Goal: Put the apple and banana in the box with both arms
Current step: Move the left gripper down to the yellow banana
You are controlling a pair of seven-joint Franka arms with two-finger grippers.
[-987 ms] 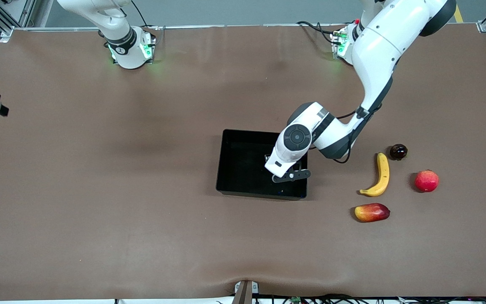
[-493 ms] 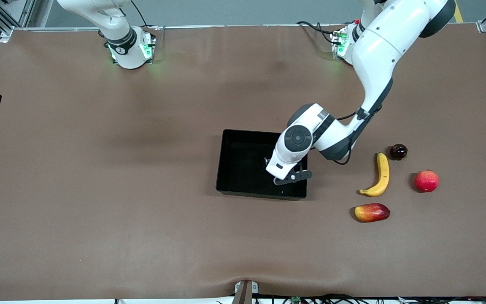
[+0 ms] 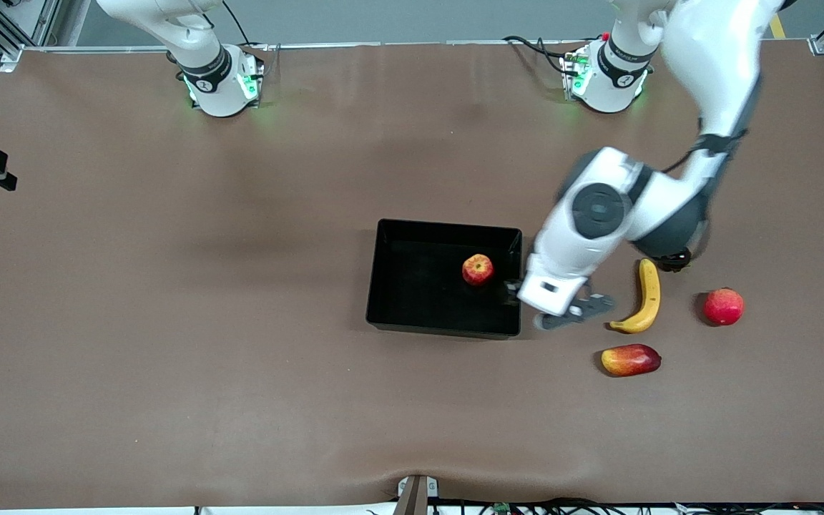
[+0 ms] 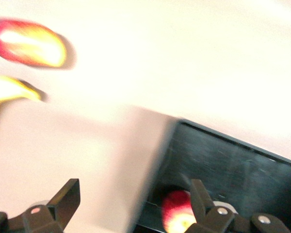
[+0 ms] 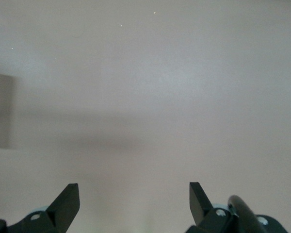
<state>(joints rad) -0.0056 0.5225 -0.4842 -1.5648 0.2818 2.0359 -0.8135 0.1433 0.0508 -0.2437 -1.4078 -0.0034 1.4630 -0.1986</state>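
The red-and-yellow apple [image 3: 478, 270] lies inside the black box [image 3: 392, 286], near the wall toward the left arm's end; it also shows in the left wrist view as the apple [image 4: 177, 212] in the box [image 4: 242, 165]. My left gripper [image 3: 562, 312] [image 4: 134, 199] hangs open and holds nothing, over the table between the box's wall and the banana [image 3: 646, 297] [image 4: 7, 91]. The yellow banana lies on the table. My right gripper [image 5: 134, 194] is open over bare table, holding nothing.
A red-and-yellow mango-like fruit [image 3: 630, 359] [image 4: 28, 42] lies nearer the front camera than the banana. A plain pinkish-red round fruit [image 3: 724, 306] sits beside the banana on the side away from the left gripper. A dark round fruit [image 3: 677, 261] is partly hidden by the left arm.
The left gripper opened and let the apple go into the box, then swung out of the box toward the banana. The apple now shows uncovered. The other fruits have not moved.
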